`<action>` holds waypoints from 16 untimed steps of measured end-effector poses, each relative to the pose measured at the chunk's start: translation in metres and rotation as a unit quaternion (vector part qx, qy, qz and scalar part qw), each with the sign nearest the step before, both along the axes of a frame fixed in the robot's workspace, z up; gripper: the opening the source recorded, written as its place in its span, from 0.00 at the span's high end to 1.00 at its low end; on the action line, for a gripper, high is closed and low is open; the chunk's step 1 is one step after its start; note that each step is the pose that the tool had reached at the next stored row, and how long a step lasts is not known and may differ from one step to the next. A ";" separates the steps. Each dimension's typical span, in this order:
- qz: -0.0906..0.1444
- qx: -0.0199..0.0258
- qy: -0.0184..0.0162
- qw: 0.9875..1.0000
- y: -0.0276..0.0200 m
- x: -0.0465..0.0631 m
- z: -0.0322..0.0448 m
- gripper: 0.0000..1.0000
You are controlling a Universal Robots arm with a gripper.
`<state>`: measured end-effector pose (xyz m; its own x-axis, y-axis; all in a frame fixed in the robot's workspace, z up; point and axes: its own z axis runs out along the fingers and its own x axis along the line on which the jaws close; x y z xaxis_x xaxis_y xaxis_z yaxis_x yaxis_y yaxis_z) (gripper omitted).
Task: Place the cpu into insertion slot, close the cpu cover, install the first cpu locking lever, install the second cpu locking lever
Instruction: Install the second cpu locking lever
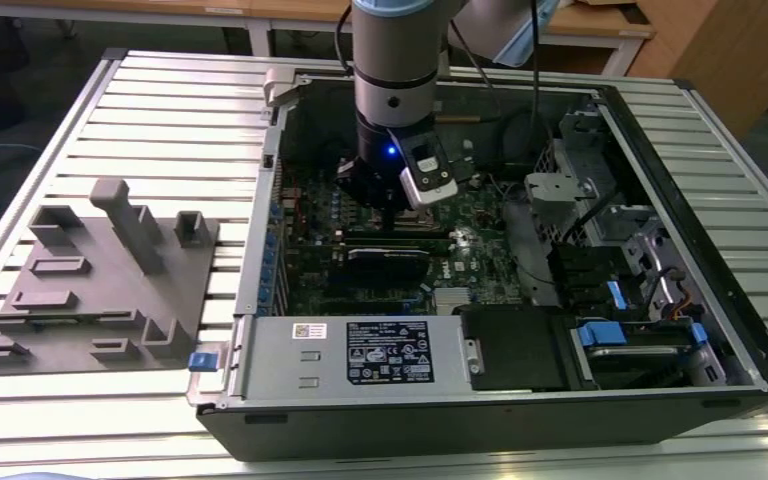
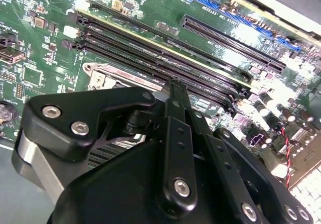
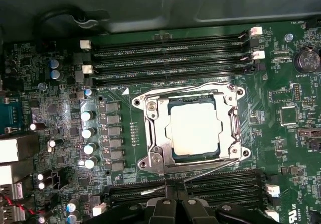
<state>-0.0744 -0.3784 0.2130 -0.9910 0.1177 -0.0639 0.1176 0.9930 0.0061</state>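
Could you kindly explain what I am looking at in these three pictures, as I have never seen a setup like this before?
The exterior view shows a robot arm reaching down into an open computer case that lies on a slatted metal table. A grey plastic fixture sits beside the case on the exterior view's left. The other two pictures come from cameras riding near the arm's wrist. In the first wrist view you look at the green motherboard: the cpu, a silver square, sits in the insertion slot, with the cpu cover down around it. The black gripper hangs just at the socket's edge, over the long memory slots, holding nothing that I can see.
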 end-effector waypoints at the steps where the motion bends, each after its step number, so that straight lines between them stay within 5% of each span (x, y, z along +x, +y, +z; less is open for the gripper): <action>1: 0.000 0.000 0.000 1.000 0.0000 0.000 0.0000 0.89; 16: 0.000 0.000 0.000 1.000 0.0000 0.000 -0.0035 0.89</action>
<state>-0.0744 -0.3784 0.2095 -0.9910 0.1177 -0.0637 0.1176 0.9930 0.0060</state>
